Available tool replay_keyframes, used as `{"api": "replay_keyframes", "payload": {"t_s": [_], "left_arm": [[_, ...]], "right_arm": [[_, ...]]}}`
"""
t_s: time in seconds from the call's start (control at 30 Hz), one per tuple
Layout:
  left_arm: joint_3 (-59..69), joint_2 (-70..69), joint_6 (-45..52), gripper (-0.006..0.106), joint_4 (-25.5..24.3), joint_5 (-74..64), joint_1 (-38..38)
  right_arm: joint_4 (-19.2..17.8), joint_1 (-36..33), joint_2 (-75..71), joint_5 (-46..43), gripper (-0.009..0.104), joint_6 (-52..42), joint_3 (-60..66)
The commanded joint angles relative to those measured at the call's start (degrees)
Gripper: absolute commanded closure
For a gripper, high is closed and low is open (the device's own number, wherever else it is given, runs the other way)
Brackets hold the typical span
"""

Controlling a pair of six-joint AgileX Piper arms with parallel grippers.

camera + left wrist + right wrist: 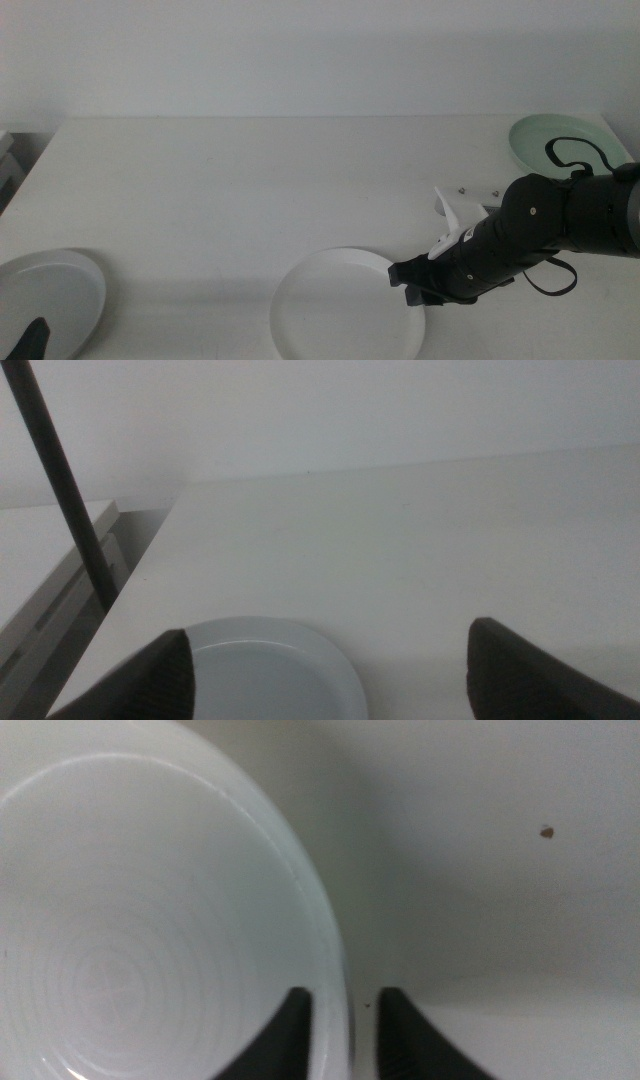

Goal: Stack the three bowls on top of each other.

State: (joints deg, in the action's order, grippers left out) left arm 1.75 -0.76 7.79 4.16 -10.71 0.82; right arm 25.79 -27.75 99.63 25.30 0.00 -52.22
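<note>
The white bowl (345, 310) sits at the table's front middle. My right gripper (408, 280) is at its right rim. In the right wrist view the gripper (345, 992) is open by a narrow gap, one jaw inside the white bowl (130, 920) and one outside, straddling the rim. The light grey bowl (45, 300) sits at the front left. My left gripper (35, 338) waits over its near edge, wide open and empty (330, 630), with the grey bowl (265, 670) below it. The mint green bowl (565, 140) sits at the back right.
A small white bracket (455, 210) is mounted on the right arm. The table's left edge (30, 170) drops off near the grey bowl. A dark pole (60, 490) stands beside that edge.
</note>
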Motion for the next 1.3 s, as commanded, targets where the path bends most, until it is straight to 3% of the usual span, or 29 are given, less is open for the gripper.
{"api": "replay_keyframes", "payload": {"t_s": [0.0, 0.17, 0.27, 0.53, 0.73, 1.1, 1.27], "left_arm": [[0.22, -0.80, -0.77, 0.010, 0.24, 4.62, -0.02], [0.22, -0.80, -0.77, 0.010, 0.24, 4.62, -0.02], [0.22, -0.80, -0.77, 0.010, 0.24, 4.62, -0.02], [0.22, -0.80, -0.77, 0.010, 0.24, 4.62, -0.02], [0.22, -0.80, -0.77, 0.010, 0.24, 4.62, -0.02], [0.22, -0.80, -0.77, 0.010, 0.24, 4.62, -0.02], [0.22, -0.80, -0.77, 0.010, 0.24, 4.62, -0.02]], "right_arm": [[0.66, 0.07, -2.99, -1.43, 0.062, -0.69, -0.94], [0.26, 3.80, -6.57, 5.13, 0.036, -0.69, -4.53], [-1.78, 8.99, -9.60, 11.30, 0.029, -0.69, -9.37], [-9.84, 27.85, -8.90, 23.38, 0.028, -0.69, -26.32], [-10.09, 39.74, -1.99, 25.53, 0.028, 2.05, -37.06], [-13.45, 44.87, 17.60, 26.64, 0.035, 2.28, -58.07], [-18.89, 45.28, 25.63, 27.79, 0.036, 2.76, -67.89]]}}
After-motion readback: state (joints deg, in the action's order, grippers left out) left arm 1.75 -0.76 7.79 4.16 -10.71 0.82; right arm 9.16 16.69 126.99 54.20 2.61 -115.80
